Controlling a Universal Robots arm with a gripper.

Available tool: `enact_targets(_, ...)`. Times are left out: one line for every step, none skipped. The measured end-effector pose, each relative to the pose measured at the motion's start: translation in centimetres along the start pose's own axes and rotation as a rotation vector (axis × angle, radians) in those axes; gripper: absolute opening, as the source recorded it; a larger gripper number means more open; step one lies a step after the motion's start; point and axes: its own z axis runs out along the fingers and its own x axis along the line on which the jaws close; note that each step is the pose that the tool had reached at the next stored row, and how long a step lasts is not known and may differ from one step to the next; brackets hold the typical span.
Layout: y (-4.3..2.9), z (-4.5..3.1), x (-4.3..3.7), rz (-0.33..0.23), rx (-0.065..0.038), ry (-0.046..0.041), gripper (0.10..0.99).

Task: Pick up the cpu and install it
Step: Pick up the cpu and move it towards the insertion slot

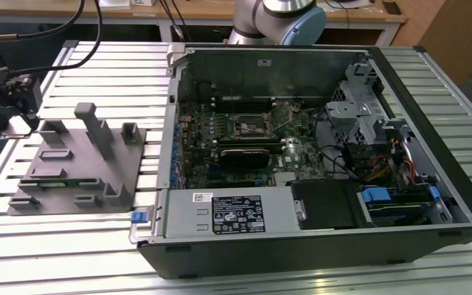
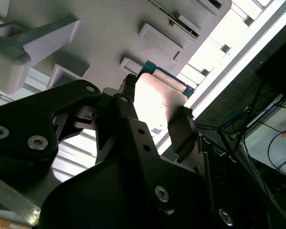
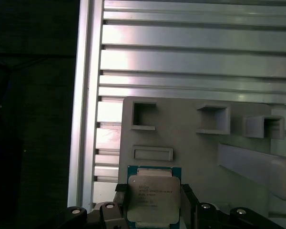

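Observation:
The cpu point(image 3: 152, 198) is a small flat square chip with a silvery top and a green rim. My gripper point(image 3: 154, 206) is shut on it, one black finger point(image 3: 120, 202) pressed against each side. In the second wrist view the cpu point(image 2: 158, 95) sits between the fingertips of the gripper point(image 2: 157, 112), over a corner of the grey fixture point(image 2: 109, 28). In the exterior view my gripper point(image 1: 23, 114) hangs at the far corner of the fixture point(image 1: 76, 172), on the exterior view's left. The silvery motherboard socket point(image 1: 248, 126) lies inside the open computer case point(image 1: 432, 153).
The case lies on its side on a slatted aluminium table point(image 1: 80, 246); a drive cage point(image 1: 363, 117), cables and a power supply point(image 1: 232, 212) stand around the motherboard. Upright blocks point(image 1: 96, 129) rise from the fixture. Black cables point(image 1: 72, 55) hang near my gripper.

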Motion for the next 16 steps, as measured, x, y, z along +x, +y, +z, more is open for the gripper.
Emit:
enact_targets(0.0,-0.03,0.0,0.0,0.0,0.0,0.529)
enact_targets(0.0,-0.06,0.0,0.0,0.0,0.0,0.529)
enact_targets(0.01,-0.09,0.0,0.0,0.0,0.0,0.529)
enact_targets(0.01,-0.11,0.0,0.0,0.0,0.0,0.529)
enact_targets(0.01,-0.14,0.0,0.0,0.0,-0.0001,0.529)
enact_targets(0.01,-0.17,0.0,0.0,0.0,0.0,0.529)
enact_targets(0.01,-0.2,0.0,0.0,0.0,0.0,0.529)
enact_targets(0.01,-0.23,0.0,0.0,0.0,0.0,0.529)
enact_targets(0.02,-0.26,0.0,0.0,0.0,0.0001,0.529)
enact_targets(0.02,-0.29,0.0,0.0,0.0,0.0,0.529)
enact_targets(0.02,-0.32,0.0,0.0,0.0,0.0,0.529)
enact_targets(0.02,-0.34,0.0,0.0,0.0,-0.0001,0.529)
enact_targets(0.02,-0.38,0.01,0.0,0.0,-0.0001,0.529)
enact_targets(0.02,-0.41,0.0,0.0,0.0,-0.0001,0.529)
enact_targets(0.03,-0.45,0.01,0.0,0.0,0.0,0.529)
enact_targets(0.03,-0.47,0.01,0.0,0.0,0.0,0.529)
